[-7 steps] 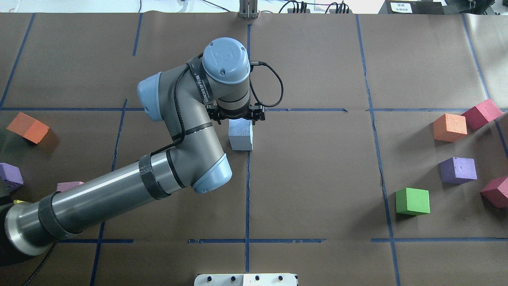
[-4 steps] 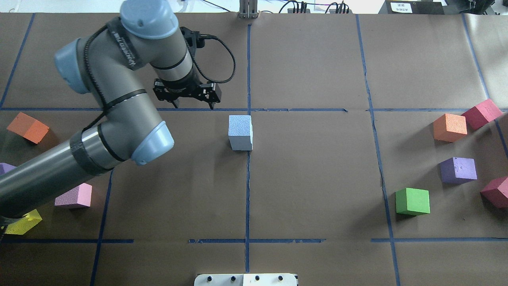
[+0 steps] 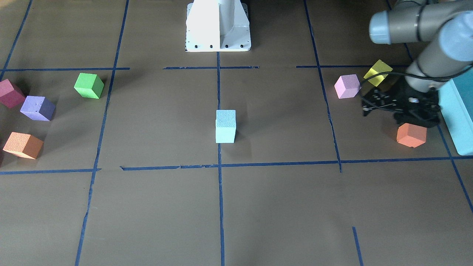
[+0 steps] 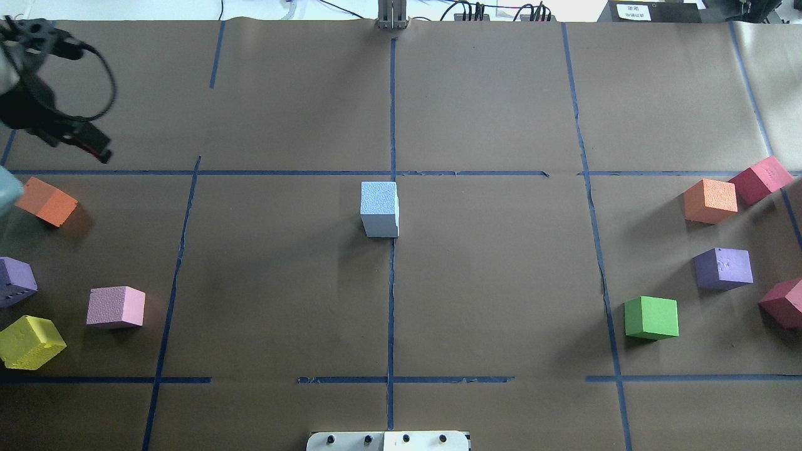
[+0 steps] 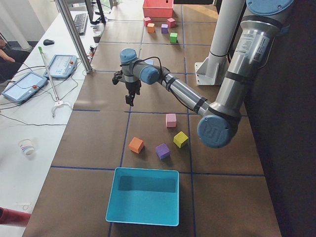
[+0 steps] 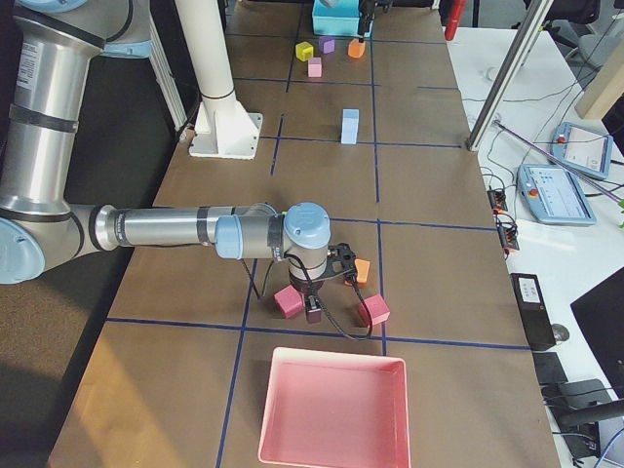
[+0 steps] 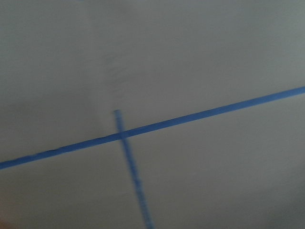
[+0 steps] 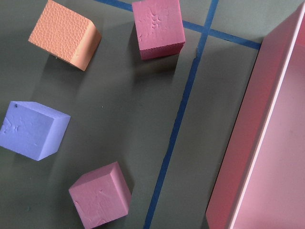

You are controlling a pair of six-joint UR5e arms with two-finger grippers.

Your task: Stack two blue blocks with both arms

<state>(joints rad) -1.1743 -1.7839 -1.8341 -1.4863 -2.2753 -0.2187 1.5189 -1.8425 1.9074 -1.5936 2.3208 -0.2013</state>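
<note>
The two blue blocks (image 4: 380, 208) stand stacked as one upright column on the centre tape line. They also show in the front view (image 3: 225, 125) and the right view (image 6: 349, 126). Nothing touches them. My left gripper (image 4: 72, 139) is far off at the table's left edge, above an orange cube (image 3: 411, 135); it looks open and empty (image 3: 390, 109). My right gripper (image 6: 312, 310) shows only in the right side view, low over dark pink cubes (image 8: 157, 27), and I cannot tell whether it is open or shut.
Orange (image 4: 45, 200), purple (image 4: 15, 280), pink (image 4: 116, 307) and yellow (image 4: 30, 341) cubes lie at the left. Orange (image 4: 710, 200), purple (image 4: 723, 268), green (image 4: 651, 317) and dark pink cubes lie at the right. A teal box (image 5: 143, 200) and a pink tray (image 6: 336, 414) stand at the table's ends.
My left arm has drawn back from over the blue column and swung far to the left edge. The column stays standing in place.
</note>
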